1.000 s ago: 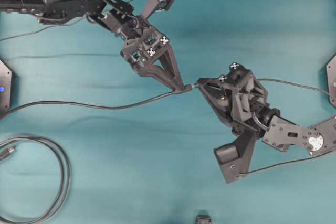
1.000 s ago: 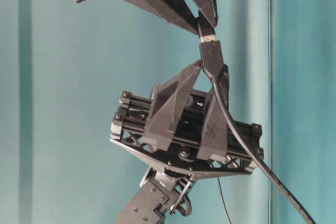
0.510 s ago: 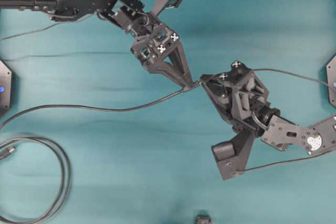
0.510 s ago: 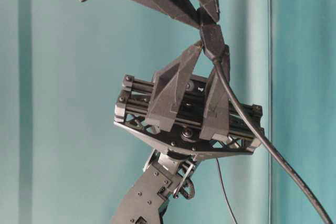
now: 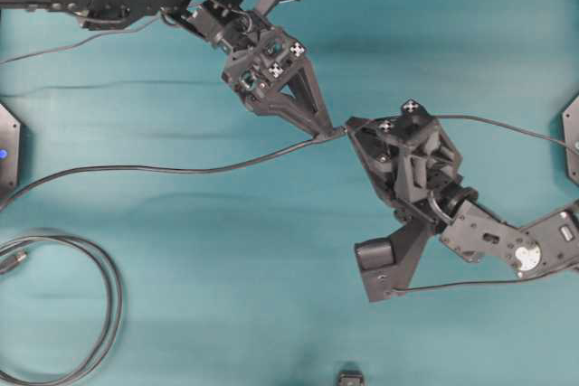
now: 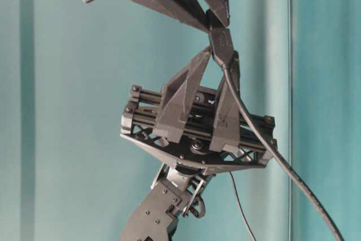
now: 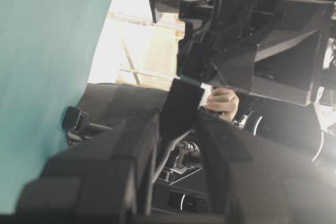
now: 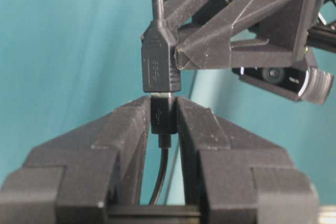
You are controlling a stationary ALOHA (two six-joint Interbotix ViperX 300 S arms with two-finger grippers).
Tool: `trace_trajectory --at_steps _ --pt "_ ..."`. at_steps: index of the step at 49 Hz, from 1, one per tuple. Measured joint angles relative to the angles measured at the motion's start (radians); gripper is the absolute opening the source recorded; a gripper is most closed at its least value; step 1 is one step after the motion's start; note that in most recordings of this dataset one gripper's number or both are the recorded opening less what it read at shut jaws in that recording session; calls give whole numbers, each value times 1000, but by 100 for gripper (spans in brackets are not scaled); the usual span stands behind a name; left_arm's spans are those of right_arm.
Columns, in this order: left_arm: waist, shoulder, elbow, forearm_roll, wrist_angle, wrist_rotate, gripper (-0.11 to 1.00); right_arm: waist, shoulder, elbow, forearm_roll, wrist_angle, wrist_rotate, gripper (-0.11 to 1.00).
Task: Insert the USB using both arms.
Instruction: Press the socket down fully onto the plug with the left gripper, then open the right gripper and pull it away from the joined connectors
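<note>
The USB (image 8: 163, 116) is a small dark plug pinched between my right gripper's (image 8: 163, 109) fingers. Only a sliver of its silvery tip (image 8: 161, 94) shows below the chunkier dark socket end (image 8: 159, 61), so plug and socket are mated. My left gripper (image 7: 178, 119) is shut on that socket (image 7: 181, 103). In the overhead view the left gripper (image 5: 323, 132) and right gripper (image 5: 350, 124) meet tip to tip above the cloth, with the socket (image 5: 327, 134) between them. In the table-level view the socket (image 6: 221, 43) sits between the lower left gripper (image 6: 222, 53) and the upper right gripper (image 6: 217, 20).
The thin cable (image 5: 163, 169) trails left from the socket across the teal cloth. A thicker coiled cable (image 5: 110, 305) lies at the lower left. Black fixtures stand at the left edge (image 5: 7, 146) and right edge (image 5: 572, 128). A small dark object (image 5: 350, 377) sits at the bottom edge.
The left gripper moved right and toward the right gripper with the socket. The plug's silvery tip, exposed a second ago, is now almost wholly inside the socket.
</note>
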Motion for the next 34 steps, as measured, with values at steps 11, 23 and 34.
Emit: trace_trajectory --at_steps 11,23,34 --pt "0 -6 2 0 -3 0 26 2 -6 -2 37 18 23 30" --pt "0 -5 5 0 -3 0 26 3 -41 6 72 15 21 76" --pt "-2 -6 5 9 -23 0 26 25 -80 8 78 6 54 74"
